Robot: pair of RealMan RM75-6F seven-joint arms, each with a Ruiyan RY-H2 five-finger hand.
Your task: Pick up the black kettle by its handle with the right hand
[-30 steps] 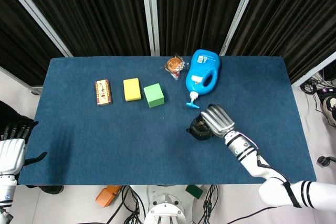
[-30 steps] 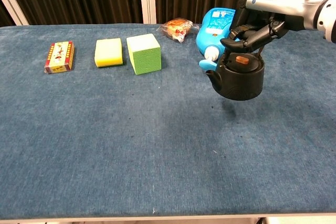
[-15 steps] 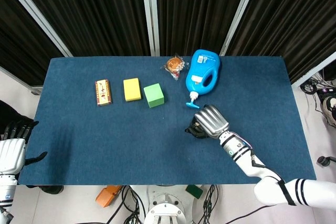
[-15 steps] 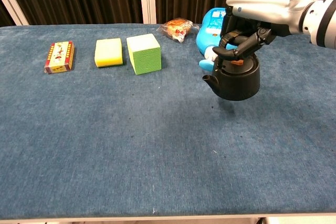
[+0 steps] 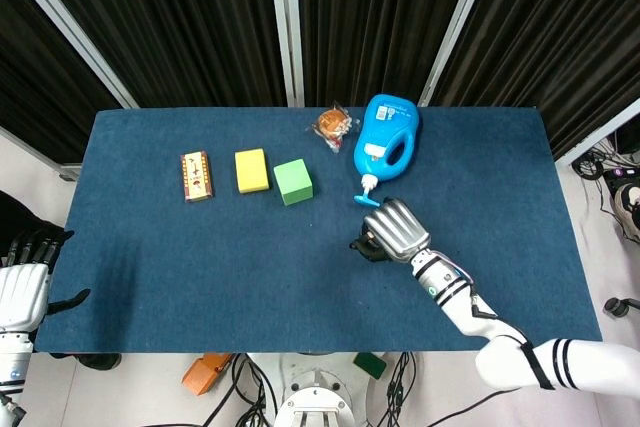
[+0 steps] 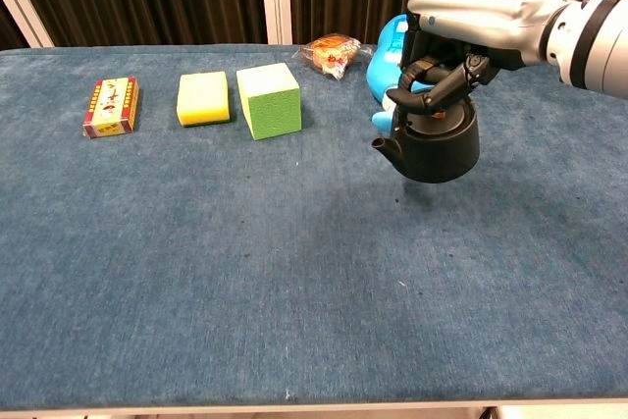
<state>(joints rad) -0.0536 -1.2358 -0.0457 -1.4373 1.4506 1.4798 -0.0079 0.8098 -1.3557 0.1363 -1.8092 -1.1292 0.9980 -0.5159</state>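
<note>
The right hand [image 6: 461,31] grips the kettle [image 6: 432,139] by its handle, clear of the table [image 6: 245,242]. Best lift straight, keeping it level and off the blue bottle [image 5: 385,142].

black kettle [image 6: 435,140] | silver right hand [image 6: 478,15] | bright blue jug [image 5: 385,136], far right | green block [image 6: 268,99] | yellow block [image 6: 202,97] | red patterned box [image 6: 111,106], left | dark blue table [image 6: 245,272]

Lab: black curtains [image 5: 200,17], metal frame [image 5: 285,22], floor cables [image 5: 620,177]
</note>
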